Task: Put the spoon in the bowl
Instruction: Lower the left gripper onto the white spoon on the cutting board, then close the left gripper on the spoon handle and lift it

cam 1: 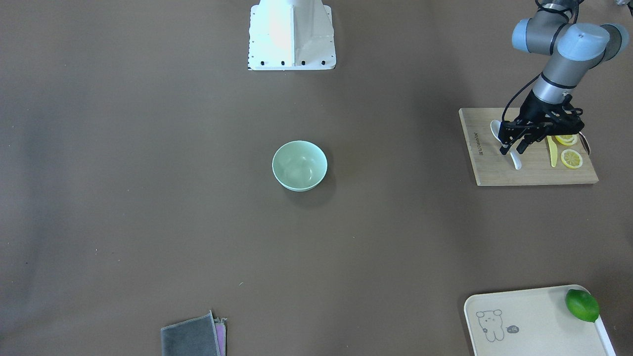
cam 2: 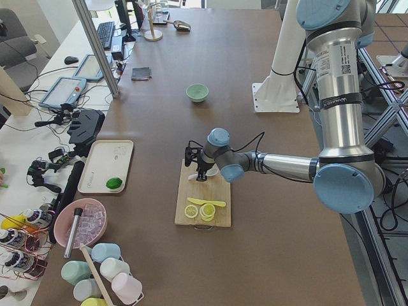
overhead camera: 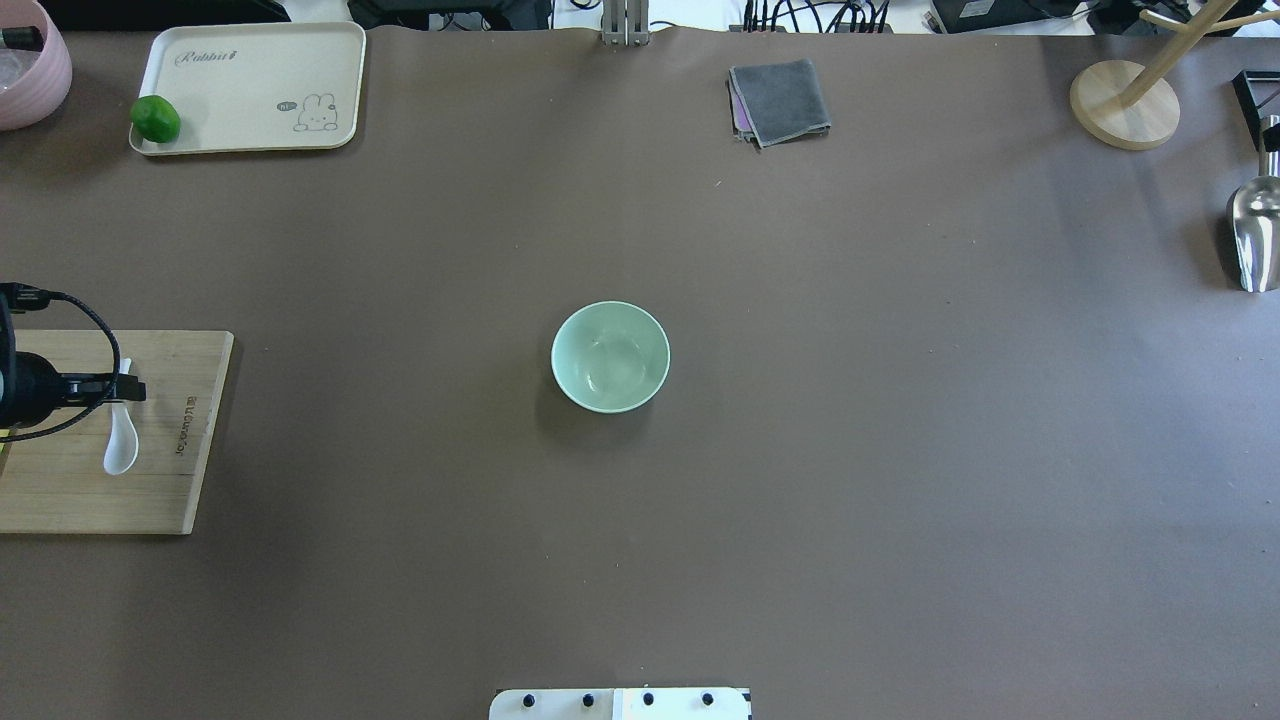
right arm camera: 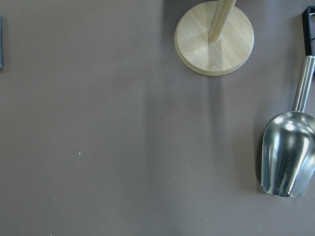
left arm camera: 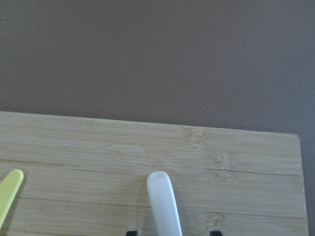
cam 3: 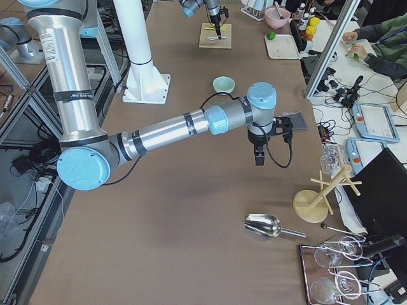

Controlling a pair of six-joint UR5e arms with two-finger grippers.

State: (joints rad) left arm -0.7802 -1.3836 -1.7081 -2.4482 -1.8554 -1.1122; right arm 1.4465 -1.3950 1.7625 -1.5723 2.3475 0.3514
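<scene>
**Far left corner.** Cream tray with a rabbit drawing. A green lime lies on its left end.

**Left edge, midway.** Bamboo cutting board lying flat on the brown tabletop.
- On the board: a white spoon, with its scoop toward the robot's edge and its handle toward the far edge.
- Also on the board, on the side nearest the left edge: a slim yellow knife and lemon slices.

**Left gripper.** Pointed down over the spoon's handle.
- The fingers are spread apart, one on each side of the handle.
- The wrist view shows board on both sides between the handle and the fingertips. The handle is bracketed, not clamped.

**Middle of the tabletop.** Pale mint-green bowl, upright, with nothing inside it. It stands well apart from the board and the spoon.

**Far edge, right of the middle.** Folded grey cloth.

**Right gripper.** Pointed down above bare tabletop on the right side. It shows only in the side view, so I cannot tell how its fingers stand.

**Far right corner.** Round wooden stand base with a post.

**Right edge.** Metal scoop, near the stand.
</scene>
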